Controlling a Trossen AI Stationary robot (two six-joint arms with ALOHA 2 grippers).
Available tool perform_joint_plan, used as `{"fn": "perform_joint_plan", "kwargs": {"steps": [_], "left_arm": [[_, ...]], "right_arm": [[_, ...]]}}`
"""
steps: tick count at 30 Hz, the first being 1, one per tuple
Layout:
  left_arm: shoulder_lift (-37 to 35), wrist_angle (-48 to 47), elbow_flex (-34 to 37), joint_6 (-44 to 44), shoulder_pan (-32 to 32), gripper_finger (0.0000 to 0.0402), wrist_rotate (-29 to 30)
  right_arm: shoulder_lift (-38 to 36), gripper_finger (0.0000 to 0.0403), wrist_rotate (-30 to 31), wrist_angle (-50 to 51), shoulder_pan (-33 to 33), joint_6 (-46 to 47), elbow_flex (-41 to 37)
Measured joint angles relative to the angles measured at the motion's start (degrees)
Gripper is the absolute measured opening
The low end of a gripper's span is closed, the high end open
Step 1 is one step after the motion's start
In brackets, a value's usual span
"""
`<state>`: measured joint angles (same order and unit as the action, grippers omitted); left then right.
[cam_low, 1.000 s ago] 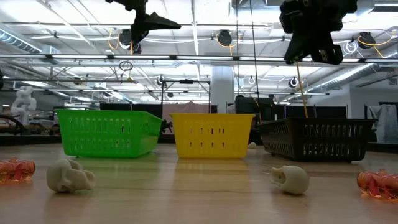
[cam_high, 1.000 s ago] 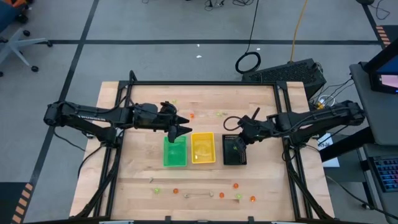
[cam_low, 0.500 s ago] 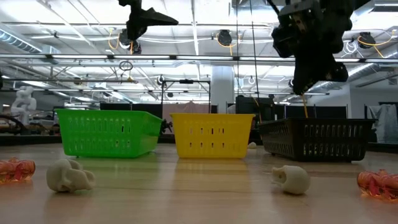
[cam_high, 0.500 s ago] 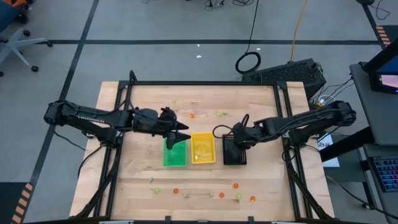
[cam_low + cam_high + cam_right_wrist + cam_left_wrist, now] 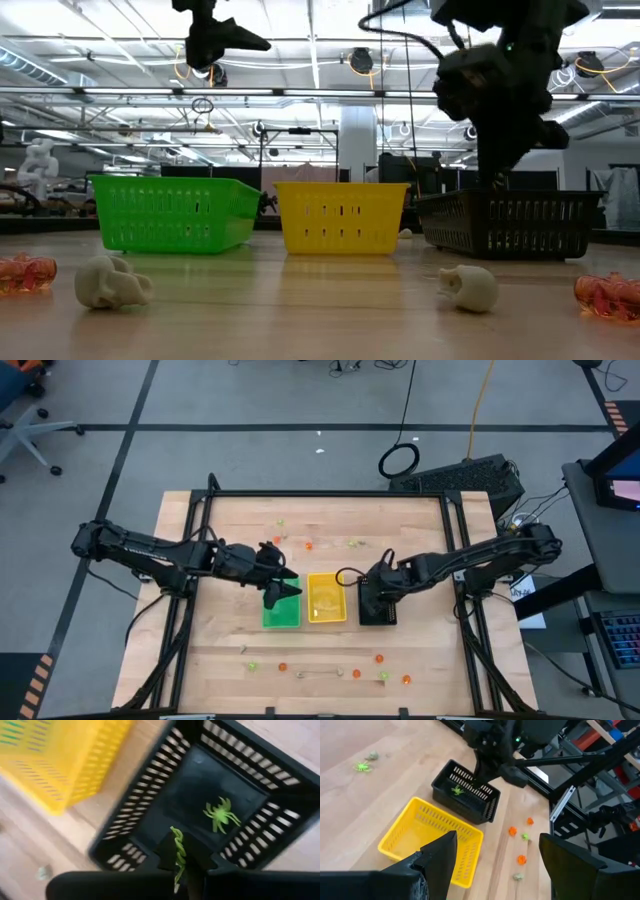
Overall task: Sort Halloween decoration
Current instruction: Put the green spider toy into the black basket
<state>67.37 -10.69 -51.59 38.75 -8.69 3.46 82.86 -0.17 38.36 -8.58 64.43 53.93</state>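
Note:
Three trays stand in a row mid-table: green (image 5: 281,610), yellow (image 5: 327,598) and black (image 5: 378,608). A yellow-green spider (image 5: 220,815) lies on the black tray's floor. My right gripper (image 5: 368,582) hangs over the black tray's left part, shut on a yellow-green trinket (image 5: 177,851). My left gripper (image 5: 282,588) is open and empty above the green tray's far end; its fingers (image 5: 440,857) frame the yellow tray in the left wrist view. Loose trinkets lie near the front edge (image 5: 380,658) and the far edge (image 5: 308,545). My right gripper pinches the yellow-green trinket between its two fingertips (image 5: 167,851). A ribbed strip of it (image 5: 176,837) sticks out past them. The fingers come from above, slanting down. The trinket is lifted clear, over the black tray's inside.
Near the front edge lie orange pieces (image 5: 283,667) (image 5: 406,680), a green one (image 5: 251,664) and whitish ones (image 5: 340,672). The low view shows two pale skulls (image 5: 110,282) (image 5: 468,288) and orange pieces (image 5: 25,272) (image 5: 608,295) in front of the trays.
My right gripper has sunk over the black tray, tipping steeper downward with the trinket still in its shut fingers. My left gripper has swung toward the near edge, over the green tray, and stays open.

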Motion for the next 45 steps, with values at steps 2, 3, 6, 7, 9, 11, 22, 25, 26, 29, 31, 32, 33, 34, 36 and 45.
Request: {"fn": "perform_joint_plan", "kwargs": {"steps": [2,3,6,7,9,11,22,25,26,29,31,32,33,34,36,45], "left_arm": [[0.0,-0.5,0.0,0.0,-0.5,0.0283,0.1],[0.0,-0.9,0.0,0.0,-0.7,0.0283,0.2],[0.0,-1.1,0.0,0.0,-1.3,0.0283,0.8],[0.0,-1.1,0.0,0.1,-1.5,0.0283,1.2],[0.0,-1.1,0.0,0.1,-1.6,0.0283,1.5],[0.0,-1.1,0.0,0.4,-1.6,0.0283,1.5],[0.0,-2.3,0.0,7.1,-4.0,0.0283,0.5],[0.0,-2.5,0.0,10.3,-6.1,0.0283,0.0],[0.0,-2.5,0.0,11.6,-6.8,0.0283,0.0],[0.0,-2.5,0.0,15.3,-8.8,0.0283,0.6],[0.0,-2.5,0.0,17.8,-10.4,0.0283,1.3],[0.0,-2.5,0.0,18.9,-11.2,0.0282,1.4],[0.0,-2.8,0.0,20.0,-12.1,0.0281,1.5],[0.0,-3.5,0.0,21.3,-13.0,0.0278,1.5],[0.0,-5.5,0.0,24.4,-14.9,0.0270,1.5],[0.0,-13.4,0.0,41.0,-24.8,0.0221,-1.9]], "right_arm": [[0.9,0.0012,0.0,1.6,0.0,0.9,0.0],[1.3,0.0015,0.0,2.1,0.0,1.1,0.0],[2.2,0.0027,0.0,3.1,0.0,1.1,0.0],[2.3,0.0032,0.0,3.2,0.0,1.1,0.0],[2.4,0.0043,0.1,3.2,0.0,1.1,0.0],[2.4,0.0056,0.3,3.2,0.0,1.4,0.0],[-0.7,0.0120,-0.1,3.1,0.0,1.9,0.0],[-4.4,0.0128,0.3,3.1,0.2,1.0,0.0],[-5.7,0.0129,0.6,3.1,0.4,0.6,0.0],[-9.6,0.0129,2.5,3.3,1.0,-1.1,0.0],[-11.8,0.0130,3.8,3.6,1.4,-2.4,0.0],[-12.8,0.0130,4.5,3.7,1.6,-3.2,0.0],[-13.7,0.0130,4.9,4.0,1.8,-3.8,0.0],[-14.5,0.0130,5.2,4.5,1.9,-4.7,0.0],[-15.7,0.0130,6.3,5.0,2.2,-5.9,0.0],[-18.3,0.0130,6.1,5.9,2.1,-8.6,0.0]]}}
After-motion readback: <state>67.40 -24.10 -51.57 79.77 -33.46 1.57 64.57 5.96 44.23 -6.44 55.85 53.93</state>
